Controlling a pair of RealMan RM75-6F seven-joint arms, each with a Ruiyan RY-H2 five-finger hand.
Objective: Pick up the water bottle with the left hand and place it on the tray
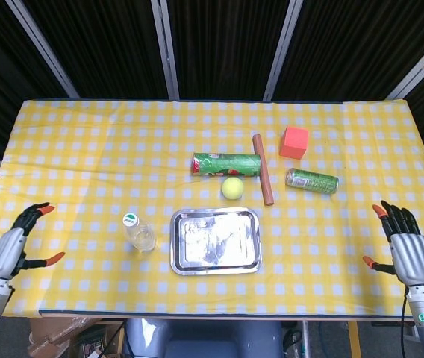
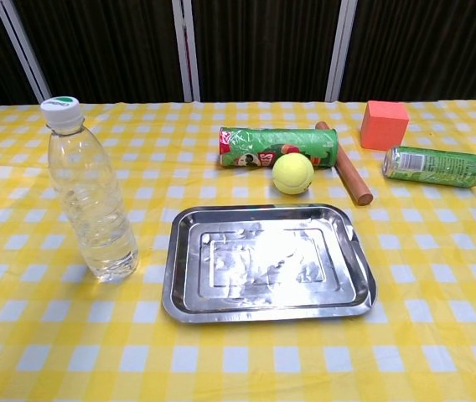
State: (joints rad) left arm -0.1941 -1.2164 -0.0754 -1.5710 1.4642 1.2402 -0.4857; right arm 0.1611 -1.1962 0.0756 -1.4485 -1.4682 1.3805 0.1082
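1. Tipping is the main risk — the clear plastic water bottle with the white-and-green cap [image 1: 139, 233] is tall and narrow-footed, so a sideways brush from the left hand [image 1: 14, 249] could knock it over and send it rolling across the yellow-checked worktop [image 1: 85, 149].
2. Gripping too high, near the cap, could let the bottle swing as it lifts; its thin wall may also buckle under a hard squeeze.
3. Setting it down on the raised rim of the shiny rectangular metal tray [image 1: 176, 253] could leave it leaning.
4. The bottle stands upright, long axis vertical, cap up — just beside the tray at its 9 o'clock, not touching.
5. The left hand sits well apart at the bottle's 9 o'clock, empty with fingers spread; the right hand [image 1: 404, 246], far off at the tray's 3 o'clock, is likewise empty and spread.
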